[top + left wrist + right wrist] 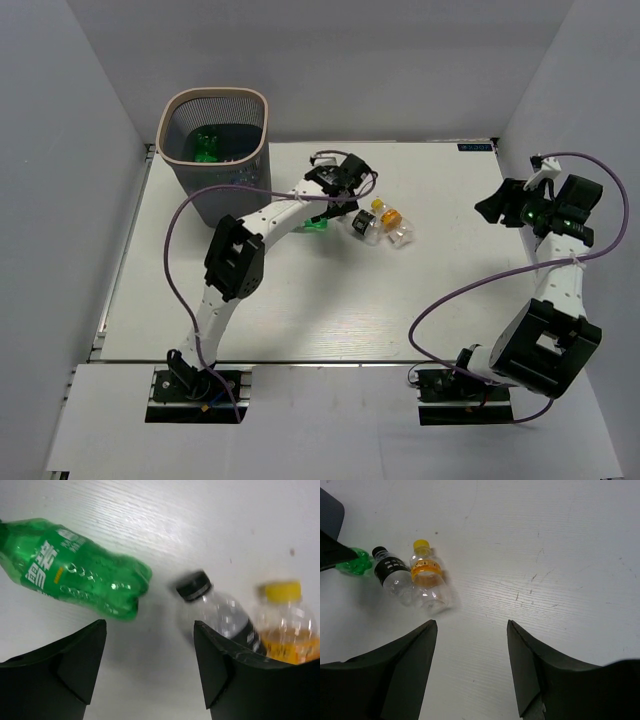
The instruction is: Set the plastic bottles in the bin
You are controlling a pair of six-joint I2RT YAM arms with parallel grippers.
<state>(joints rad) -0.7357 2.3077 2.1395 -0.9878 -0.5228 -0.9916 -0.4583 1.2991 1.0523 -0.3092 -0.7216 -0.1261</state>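
Note:
A green bottle lies on its side on the white table; only a sliver of it shows in the top view. A black-capped clear bottle and an orange-labelled, yellow-capped bottle lie beside it; both also show in the top view and the right wrist view. My left gripper is open and empty, hovering between the green and black-capped bottles. My right gripper is open and empty, high at the right. The mesh bin at far left holds a green bottle.
White enclosure walls stand on the left, back and right. A purple cable loops from the left arm over the table. The bin stands at the table's far left corner.

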